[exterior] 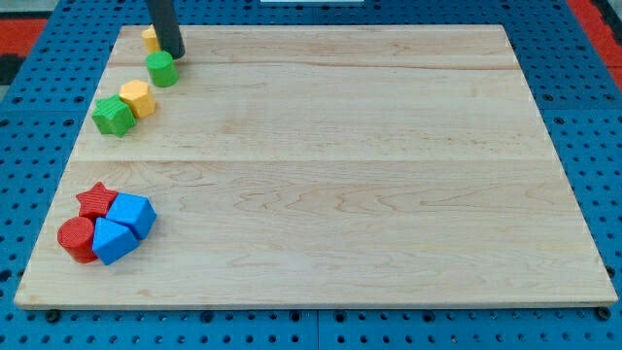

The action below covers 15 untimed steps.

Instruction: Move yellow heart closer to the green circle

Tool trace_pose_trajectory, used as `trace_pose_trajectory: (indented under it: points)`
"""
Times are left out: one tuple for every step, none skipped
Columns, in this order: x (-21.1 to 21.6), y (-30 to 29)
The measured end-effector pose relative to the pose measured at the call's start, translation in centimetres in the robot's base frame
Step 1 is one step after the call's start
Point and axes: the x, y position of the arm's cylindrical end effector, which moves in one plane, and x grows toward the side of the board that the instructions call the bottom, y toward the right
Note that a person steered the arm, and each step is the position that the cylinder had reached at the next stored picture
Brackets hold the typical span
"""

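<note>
The wooden surface (350, 156) fills most of the view, a pale board of joined planks lying on a blue pegboard (583, 117). The dark rod (165, 24) comes down from the view's top at the board's upper-left corner, and my tip (175, 55) rests there on the wood; it is a plain rod end with no fingers, so there is nothing to open, close or grip.

Far toward the view's bottom from my tip, near the board's lower-left corner, four blocks cluster touching one another: two blue blocks (123, 229) of an angular shape I cannot make out exactly, a red cylinder (76, 239) at their left, and a red star (96, 199) above them.

Below and left of my tip lies a green star (114, 116), touching a yellow hexagon (138, 98) at its upper right.

The green circle (161, 69) sits just below my tip, nearly touching it.

The yellow heart (151, 39) lies just left of my tip, partly hidden behind the rod, close above the green circle.
</note>
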Motion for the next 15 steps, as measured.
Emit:
trace_pose_trajectory:
  points:
    - [3.0,-1.0]
    - [4.4,-1.2]
    - [1.3,1.8]
    - [-4.5,3.4]
    - [-7.2,2.9]
    - [-7.1,2.1]
    - [-7.1,-1.7]
    - [-7.1,-3.7]
    - [-6.6,-3.8]
    - [-4.9,-3.8]
    - [-2.2,-3.8]
    - [-0.6,-3.6]
    - [-1.6,-1.9]
    - [-1.6,-0.4]
    - [-1.1,-1.1]
